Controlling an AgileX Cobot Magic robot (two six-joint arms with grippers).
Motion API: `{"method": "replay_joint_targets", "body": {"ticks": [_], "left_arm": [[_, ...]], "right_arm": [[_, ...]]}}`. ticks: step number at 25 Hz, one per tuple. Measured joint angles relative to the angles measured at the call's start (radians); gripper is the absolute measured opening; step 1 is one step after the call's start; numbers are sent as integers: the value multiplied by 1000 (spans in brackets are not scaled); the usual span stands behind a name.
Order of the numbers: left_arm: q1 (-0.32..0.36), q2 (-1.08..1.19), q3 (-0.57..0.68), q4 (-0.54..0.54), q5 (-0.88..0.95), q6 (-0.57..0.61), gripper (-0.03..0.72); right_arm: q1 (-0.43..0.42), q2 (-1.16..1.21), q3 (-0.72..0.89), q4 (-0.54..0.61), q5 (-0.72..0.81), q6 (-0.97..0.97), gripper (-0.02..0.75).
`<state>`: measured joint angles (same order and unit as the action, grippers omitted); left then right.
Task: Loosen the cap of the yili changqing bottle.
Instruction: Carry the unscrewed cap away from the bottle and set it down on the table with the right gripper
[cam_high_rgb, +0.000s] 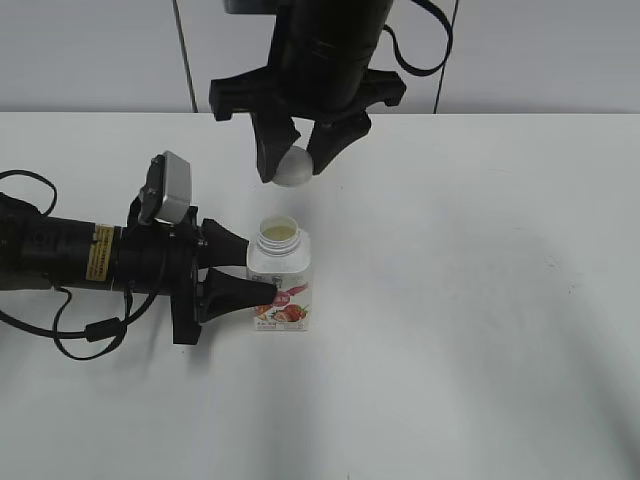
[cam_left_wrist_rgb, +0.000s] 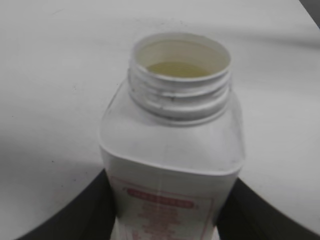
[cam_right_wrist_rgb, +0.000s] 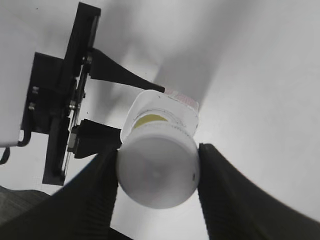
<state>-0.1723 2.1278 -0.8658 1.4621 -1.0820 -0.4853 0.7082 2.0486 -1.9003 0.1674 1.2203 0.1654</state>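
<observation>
Bottle and cap are sitting apart in the exterior view: the small squarish white plastic yili changqing bottle (cam_high_rgb: 281, 283) with its red-pink fruit label is standing upright on the white table (cam_high_rgb: 480, 300), neck open and pale liquid showing inside. The left gripper (cam_high_rgb: 262, 277), black and lying low along the tabletop from the left, is clamping the bottle's body between its two pointed fingers, one behind and one in front. Above and slightly behind the bottle, the right gripper (cam_high_rgb: 298, 162) is hanging from its black arm and pinching the small round white plastic cap (cam_high_rgb: 295, 167) between its fingers, clear of the neck.

Seen from the left wrist, the bottle (cam_left_wrist_rgb: 172, 150) is filling the frame, its bare threaded neck uncovered and yellowish liquid sitting inside; the dark fingers (cam_left_wrist_rgb: 75, 215) are pressing in on both lower sides of the body, touching it.

Looking down from the right wrist, the cap (cam_right_wrist_rgb: 157, 170) is being gripped on its sides by two ribbed black fingers (cam_right_wrist_rgb: 90, 200), closed only to the cap's width. Beneath it, partly hidden, the open bottle (cam_right_wrist_rgb: 167, 112) is standing held by the left gripper (cam_right_wrist_rgb: 142, 117), whose fingers are reaching in from the left.
</observation>
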Motion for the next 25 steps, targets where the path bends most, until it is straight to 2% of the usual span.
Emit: {"method": "replay_joint_targets", "body": {"ticks": [5, 9, 12, 20, 25], "left_arm": [[0, 0, 0, 0, 0, 0, 365], [0, 0, 0, 0, 1, 0, 365], [0, 0, 0, 0, 1, 0, 365], [0, 0, 0, 0, 1, 0, 365], [0, 0, 0, 0, 1, 0, 365]], "right_arm": [[-9, 0, 0, -7, 0, 50, 389], [-55, 0, 0, -9, 0, 29, 388], [-124, 0, 2, -29, 0, 10, 388], [-382, -4, 63, -44, -1, -36, 388], [-495, -5, 152, -120, -1, -59, 388]]}}
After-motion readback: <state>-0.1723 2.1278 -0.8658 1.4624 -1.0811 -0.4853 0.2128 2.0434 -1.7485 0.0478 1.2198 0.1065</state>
